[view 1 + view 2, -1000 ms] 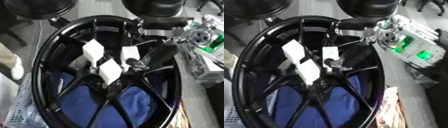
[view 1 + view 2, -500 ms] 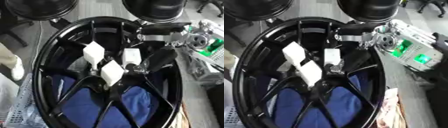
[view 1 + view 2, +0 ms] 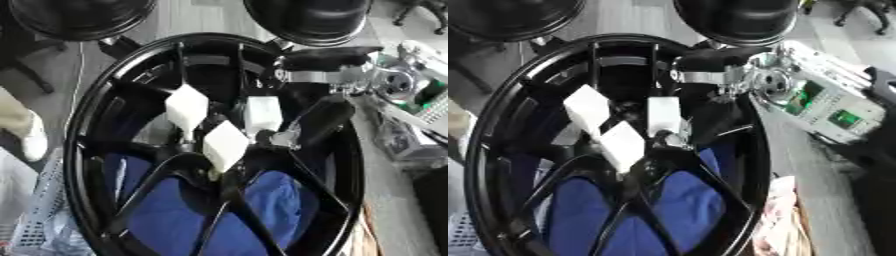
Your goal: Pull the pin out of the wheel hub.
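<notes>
A big black wheel hub (image 3: 87, 150) lies flat and fills both views. Three white blocks stand round its centre: one to the left (image 3: 186, 107), one to the right (image 3: 262, 114) and one in front (image 3: 226, 145). My right arm comes in from the upper right over the rim. Its black hand (image 3: 319, 122) reaches down to the centre, right beside the right white block. A small silver part (image 3: 282, 137) shows at the hand's tip, just below that block. The dark hand blends with the dark spokes. My left hand is in neither view.
Two more black wheels (image 3: 79, 17) (image 3: 306, 17) lie at the far edge. Blue cloth (image 3: 271, 195) shows through the spokes. My grey right arm with its green parts (image 3: 820, 100) sits right of the rim, and a white mesh basket (image 3: 35, 220) at the lower left.
The whole picture has slid down a little, so the camera has moved. My right hand stays at the right white block; the blocks keep their places.
</notes>
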`<state>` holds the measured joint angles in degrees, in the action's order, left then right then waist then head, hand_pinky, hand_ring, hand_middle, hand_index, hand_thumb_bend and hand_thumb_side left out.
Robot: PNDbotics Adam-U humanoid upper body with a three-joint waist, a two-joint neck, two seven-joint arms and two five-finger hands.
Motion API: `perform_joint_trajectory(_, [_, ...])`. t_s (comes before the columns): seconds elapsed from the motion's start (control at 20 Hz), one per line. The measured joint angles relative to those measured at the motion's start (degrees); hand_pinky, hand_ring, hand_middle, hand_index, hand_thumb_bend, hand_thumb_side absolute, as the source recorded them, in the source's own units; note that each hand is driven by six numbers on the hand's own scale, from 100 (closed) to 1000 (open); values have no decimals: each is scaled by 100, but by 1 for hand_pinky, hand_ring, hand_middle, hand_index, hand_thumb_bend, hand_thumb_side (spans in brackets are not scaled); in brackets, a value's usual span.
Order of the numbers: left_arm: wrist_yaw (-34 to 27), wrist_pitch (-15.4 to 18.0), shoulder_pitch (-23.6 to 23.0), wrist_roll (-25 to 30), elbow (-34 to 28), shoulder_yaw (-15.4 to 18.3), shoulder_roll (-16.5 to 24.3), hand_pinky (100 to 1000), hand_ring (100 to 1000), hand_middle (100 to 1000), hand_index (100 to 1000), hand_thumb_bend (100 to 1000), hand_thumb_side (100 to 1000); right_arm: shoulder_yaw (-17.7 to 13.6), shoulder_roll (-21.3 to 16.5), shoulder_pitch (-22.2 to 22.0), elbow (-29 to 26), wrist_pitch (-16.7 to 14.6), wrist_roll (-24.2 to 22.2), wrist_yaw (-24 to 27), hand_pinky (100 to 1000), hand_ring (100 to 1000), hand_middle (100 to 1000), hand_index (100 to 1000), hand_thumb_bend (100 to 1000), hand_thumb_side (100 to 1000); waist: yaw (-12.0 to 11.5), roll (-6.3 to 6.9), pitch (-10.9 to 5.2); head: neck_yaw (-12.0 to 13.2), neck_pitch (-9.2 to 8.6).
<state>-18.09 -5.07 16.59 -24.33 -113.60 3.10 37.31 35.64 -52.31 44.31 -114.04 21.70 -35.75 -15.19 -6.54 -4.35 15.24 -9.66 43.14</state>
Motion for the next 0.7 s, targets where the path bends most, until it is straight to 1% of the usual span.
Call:
perform_joint_trajectory(0.05, [0, 1, 0, 2, 0, 0, 0, 771, 762, 783, 735, 232, 863, 0, 6, 1, 0, 13, 12, 0, 823, 827, 551, 732, 238, 343, 0, 0, 2, 0, -1])
perform_joint_trajectory(0.2, [0, 2, -1, 3, 0, 0, -1, 772, 763, 784, 735, 232, 863, -3, 9, 1, 0, 57, 52, 5, 818, 808, 531, 715, 197, 344, 3, 0, 13, 0, -1])
perform_joint_trajectory(0.25, [0, 2, -1, 3, 0, 0, -1, 772, 763, 784, 735, 232, 863, -3, 10, 1, 0, 74, 68, 17, 816, 798, 521, 706, 190, 335, 4, 0, 13, 0, -1])
perform_joint_trajectory(0.35, [0, 1, -1, 4, 0, 0, -1, 772, 763, 784, 735, 232, 863, -3, 17, 1, 0, 102, 103, 50, 812, 780, 496, 680, 171, 289, 4, 0, 14, 0, -1])
perform_joint_trajectory(0.4, [0, 1, -1, 4, 0, 0, -1, 772, 763, 784, 735, 232, 863, -3, 18, 1, 0, 115, 123, 72, 812, 780, 496, 680, 171, 289, 4, 0, 14, 0, -1])
perform_joint_trajectory(0.55, [0, 0, -3, 5, 0, 0, -2, 773, 764, 784, 735, 232, 862, -4, 18, 1, 0, 137, 187, 118, 796, 745, 457, 633, 151, 162, 4, 0, 14, 0, -1])
perform_joint_trajectory(0.6, [0, 0, -5, 5, 0, 0, -2, 773, 764, 784, 735, 232, 862, -6, 18, 0, 0, 151, 210, 128, 794, 740, 452, 626, 144, 138, 4, 0, 15, 0, -1])
perform_joint_trajectory(0.65, [0, -1, -7, 5, 0, 0, -2, 773, 764, 784, 735, 232, 862, -10, 18, -2, 0, 165, 237, 137, 784, 712, 426, 596, 111, 107, 4, 0, 15, 0, -1])
perform_joint_trajectory(0.7, [0, -1, -8, 5, 0, 0, -2, 773, 764, 784, 735, 231, 862, -20, 18, -2, 0, 179, 269, 156, 777, 697, 408, 577, 100, 100, 4, 0, 15, 0, -1])
